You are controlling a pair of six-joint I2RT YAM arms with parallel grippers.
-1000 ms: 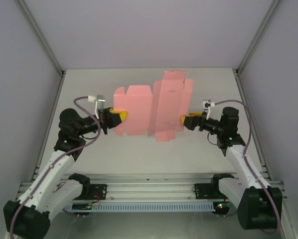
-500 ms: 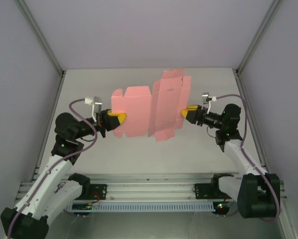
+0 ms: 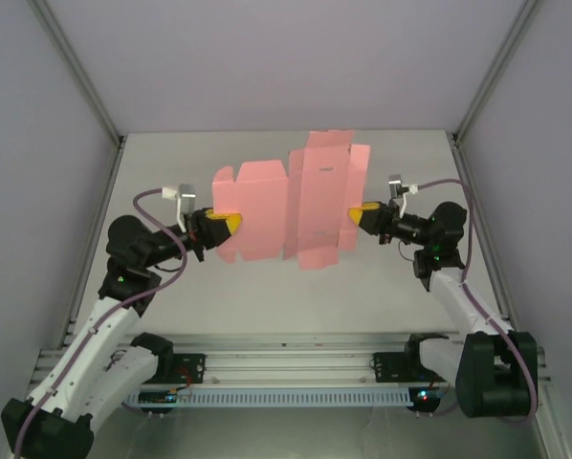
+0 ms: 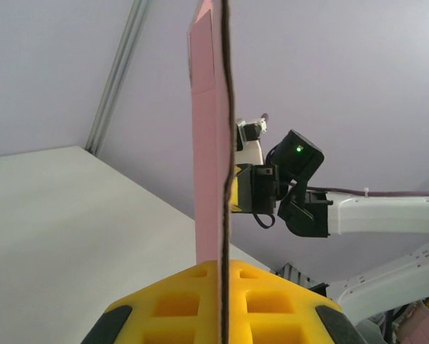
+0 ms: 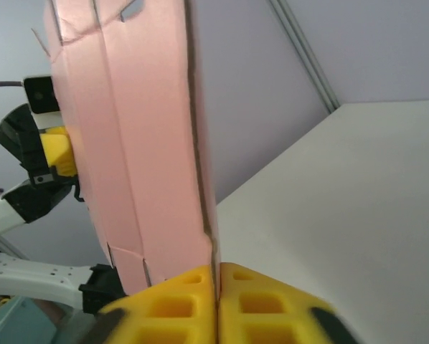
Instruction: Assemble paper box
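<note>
Flat pink thin-card paper box [image 3: 288, 206] cut-out held above table, left gripper [image 3: 226, 223] pinching left edge, right gripper [image 3: 360, 214] pinching right edge.

You have the paper box [image 3: 286, 206] up off the table [image 3: 382, 287], spread out flat between the two arms, above the table's middle. Your left gripper [image 3: 231, 223] sits at its left edge and your right gripper [image 3: 360, 214] at its right edge, facing each other across the sheet. Each has the sheet's edge pinched between its fingers
</note>
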